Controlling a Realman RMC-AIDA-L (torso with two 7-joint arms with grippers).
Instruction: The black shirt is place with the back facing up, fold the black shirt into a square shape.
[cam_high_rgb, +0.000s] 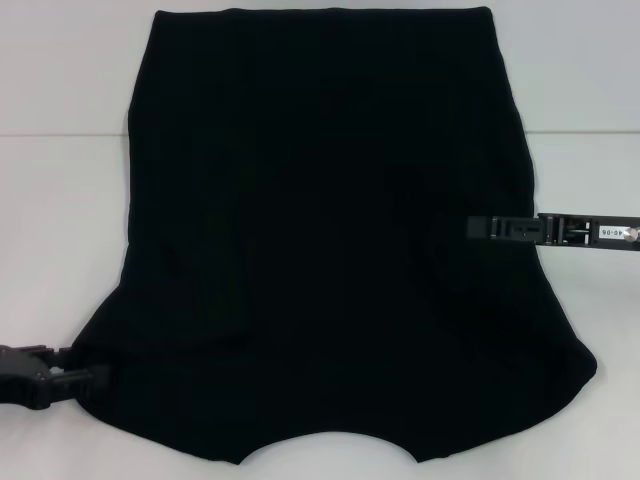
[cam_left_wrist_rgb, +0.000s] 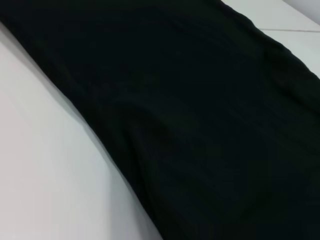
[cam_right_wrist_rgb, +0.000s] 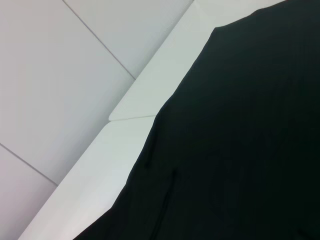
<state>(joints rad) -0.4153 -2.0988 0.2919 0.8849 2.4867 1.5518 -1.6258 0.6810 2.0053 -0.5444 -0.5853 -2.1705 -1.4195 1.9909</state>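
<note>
Across the middle of the white worktop (cam_high_rgb: 60, 200) lies the shirt (cam_high_rgb: 330, 250), spread flat and plain black on its upper side, with no print showing. Its straight hem runs along the far edge of the head view, and the fabric widens toward the robot, where the two sleeves flare out to either side. Between them, at the near edge, the curved neckline opens toward the robot. Faint creases run down the cloth on the left half.

At the near left corner, the left end effector (cam_high_rgb: 95, 376) reaches in from the side at worktop level, its tip meeting the outer edge of the left sleeve. Its fingers are apart. The left wrist view shows only a broad stretch of black cloth (cam_left_wrist_rgb: 200, 125) lying over the white surface (cam_left_wrist_rgb: 45, 170), with soft folds near the fabric's edge.

On the right side, the right end effector (cam_high_rgb: 475, 228) comes in level from the right, its tip over the shirt just inside the right edge, about halfway along the garment's length. Its finger state cannot be told. The right wrist view shows the shirt's edge (cam_right_wrist_rgb: 240, 140) running diagonally over the worktop (cam_right_wrist_rgb: 130, 145), with a pale tiled floor (cam_right_wrist_rgb: 55, 85) beyond the worktop's rim.
</note>
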